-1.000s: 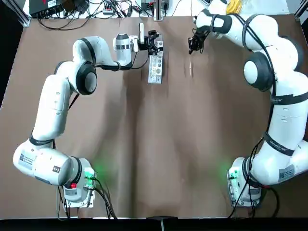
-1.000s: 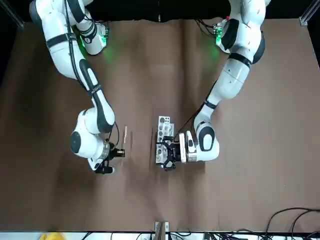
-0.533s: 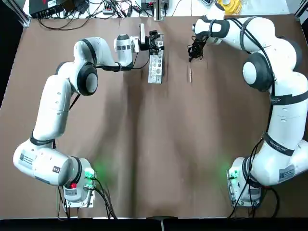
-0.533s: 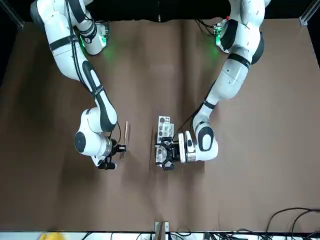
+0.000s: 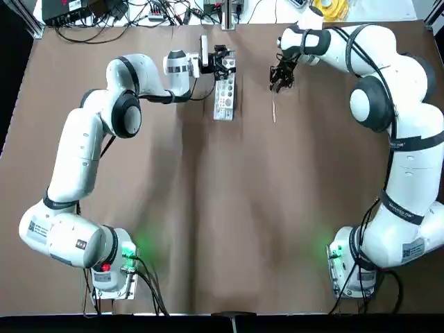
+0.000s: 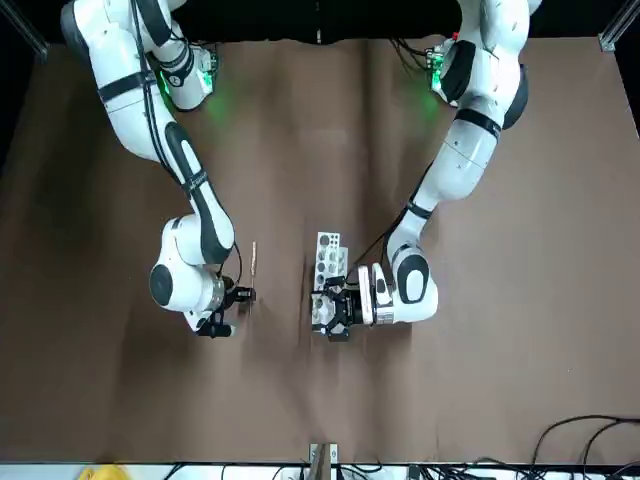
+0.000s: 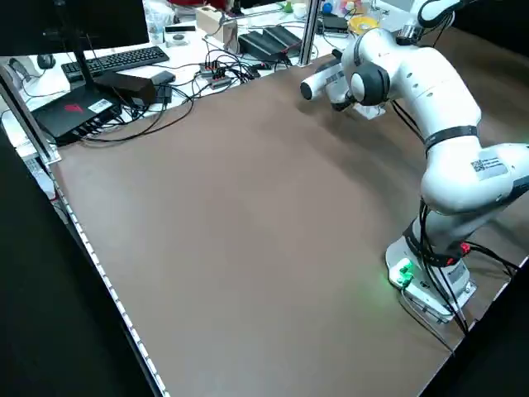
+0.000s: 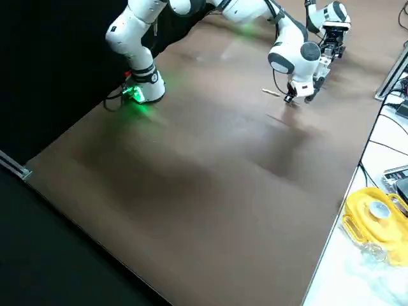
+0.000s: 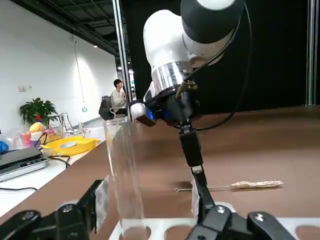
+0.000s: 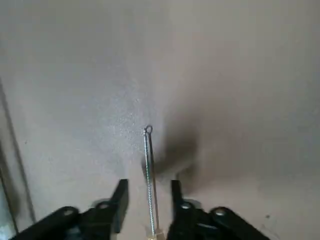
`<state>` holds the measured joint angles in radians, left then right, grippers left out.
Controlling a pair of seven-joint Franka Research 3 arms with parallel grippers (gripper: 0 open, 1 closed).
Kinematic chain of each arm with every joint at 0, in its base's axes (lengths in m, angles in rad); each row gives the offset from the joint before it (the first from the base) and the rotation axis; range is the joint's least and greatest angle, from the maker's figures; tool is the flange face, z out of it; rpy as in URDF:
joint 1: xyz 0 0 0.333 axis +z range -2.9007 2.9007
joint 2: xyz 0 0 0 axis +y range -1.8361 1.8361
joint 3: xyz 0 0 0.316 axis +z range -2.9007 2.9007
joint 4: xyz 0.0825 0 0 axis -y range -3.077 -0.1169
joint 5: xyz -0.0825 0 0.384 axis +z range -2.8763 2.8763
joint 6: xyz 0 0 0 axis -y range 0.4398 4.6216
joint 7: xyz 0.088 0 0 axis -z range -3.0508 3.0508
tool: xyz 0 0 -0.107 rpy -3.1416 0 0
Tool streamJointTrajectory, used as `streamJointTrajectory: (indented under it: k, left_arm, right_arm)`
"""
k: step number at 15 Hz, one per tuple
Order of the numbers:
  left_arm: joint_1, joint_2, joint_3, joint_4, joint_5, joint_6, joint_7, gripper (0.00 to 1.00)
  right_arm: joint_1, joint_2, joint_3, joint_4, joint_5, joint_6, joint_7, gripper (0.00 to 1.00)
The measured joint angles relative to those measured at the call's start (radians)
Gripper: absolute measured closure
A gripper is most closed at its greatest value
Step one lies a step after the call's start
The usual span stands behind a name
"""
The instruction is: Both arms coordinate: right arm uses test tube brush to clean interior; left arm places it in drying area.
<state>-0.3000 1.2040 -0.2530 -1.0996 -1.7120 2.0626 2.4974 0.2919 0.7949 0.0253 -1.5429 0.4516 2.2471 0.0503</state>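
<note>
The test tube brush point(image 5: 275, 107) lies flat on the brown table, right of the white rack point(image 5: 224, 97). My right gripper point(image 5: 279, 76) hovers over the brush's far end. In the right wrist view it stands open, its fingers point(image 10: 120, 197) straddling the thin wire of the brush point(image 10: 149, 165) without touching it. My left gripper point(image 5: 222, 61) is at the rack's far end. It is open around a clear test tube point(image 9: 124, 175) that stands upright in the rack point(image 9: 165, 227), close to one finger.
Cables and gear crowd the far table edge point(image 5: 139, 14). A yellow object point(image 8: 376, 213) lies off the table past the right arm. Open brown tabletop point(image 5: 229, 222) stretches between the rack and the arm bases.
The right gripper has lowered the brush onto the table and opened. The left gripper and the tube have stayed put.
</note>
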Motion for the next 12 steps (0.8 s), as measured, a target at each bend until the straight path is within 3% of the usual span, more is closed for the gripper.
streamJointTrajectory:
  k: [6, 7, 9, 10, 12]
  left_arm:
    - [0.0, 0.002, 0.0, 0.001, 0.0, 0.0, 0.003, 0.22]
    - [0.0, 0.002, 0.0, 0.002, 0.0, 0.0, 0.003, 0.22]
    - [0.0, 0.003, 0.0, 0.002, 0.0, 0.0, 0.003, 0.33]
    - [0.0, 0.003, 0.0, 0.002, -0.001, 0.0, 0.003, 0.38]
    - [0.0, 0.003, 0.001, 0.003, -0.001, 0.0, 0.003, 0.41]
  right_arm:
    - [-0.008, -0.027, -0.027, 0.014, -0.027, -0.002, -0.015, 0.03]
    - [-0.008, -0.04, -0.036, 0.018, -0.045, -0.014, -0.023, 0.0]
    - [-0.01, -0.08, -0.059, 0.038, -0.077, -0.084, -0.033, 0.0]
    - [-0.012, -0.138, -0.077, 0.067, -0.125, -0.176, -0.036, 0.0]
    - [-0.014, -0.206, -0.082, 0.092, -0.19, -0.247, -0.037, 0.0]
